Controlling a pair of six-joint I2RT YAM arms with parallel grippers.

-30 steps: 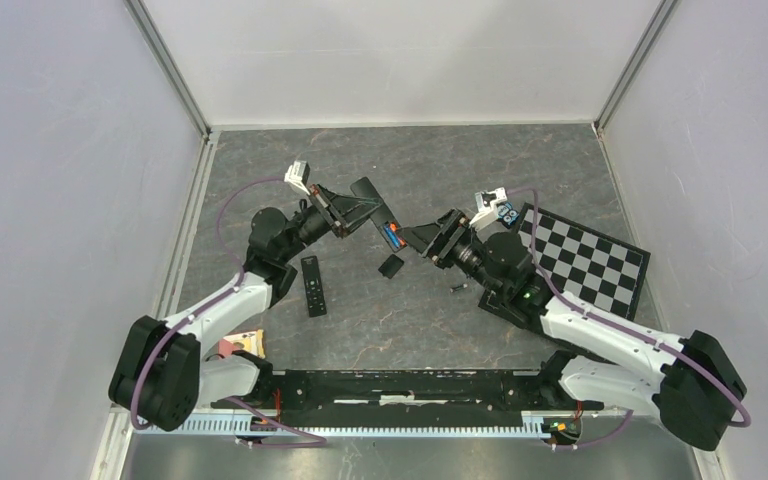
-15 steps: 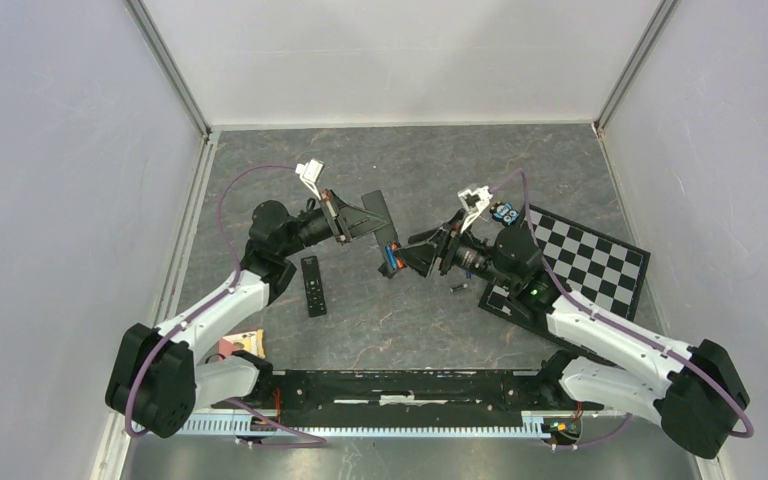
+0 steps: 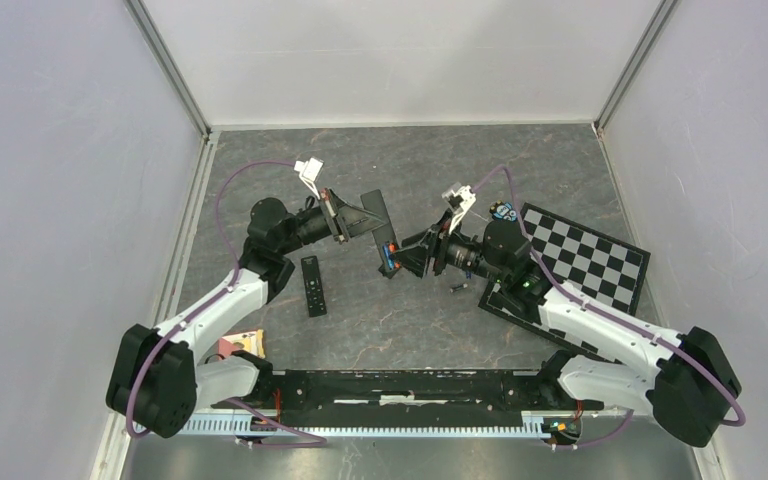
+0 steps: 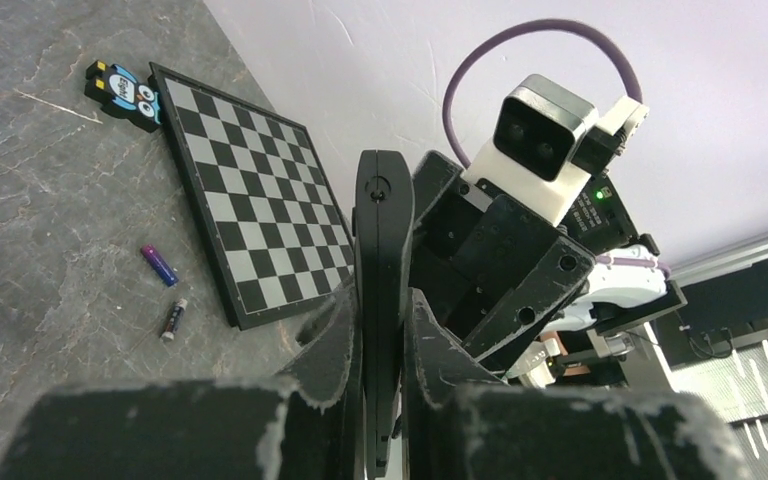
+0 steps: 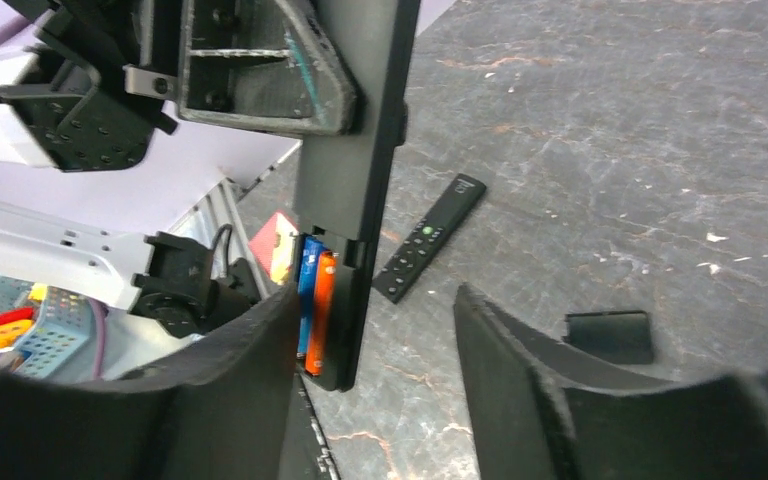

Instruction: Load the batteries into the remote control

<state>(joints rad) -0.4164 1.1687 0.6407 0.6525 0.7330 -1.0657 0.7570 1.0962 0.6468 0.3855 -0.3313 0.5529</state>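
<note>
Right tool (image 5: 377, 297) has turned since a second ago, now at the remote's (image 5: 355, 150) bay end; the remote has tipped down. Left tool (image 4: 381, 325) pinches the remote mid-air over the desk (image 3: 360, 330). Right tool's jaws are spread with the bay end between them; contact unclear. Bay (image 5: 332, 300) is open: orange battery (image 5: 320, 310) and blue battery (image 5: 306, 285) side by side, lengthwise along the remote. In the top view the remote runs far-to-near, bay end nearest. Purple battery (image 4: 158, 266) and dark battery (image 4: 172, 319) lie loose beside the board (image 4: 260, 200). Cover (image 5: 608, 336) lies flat on the desk.
</note>
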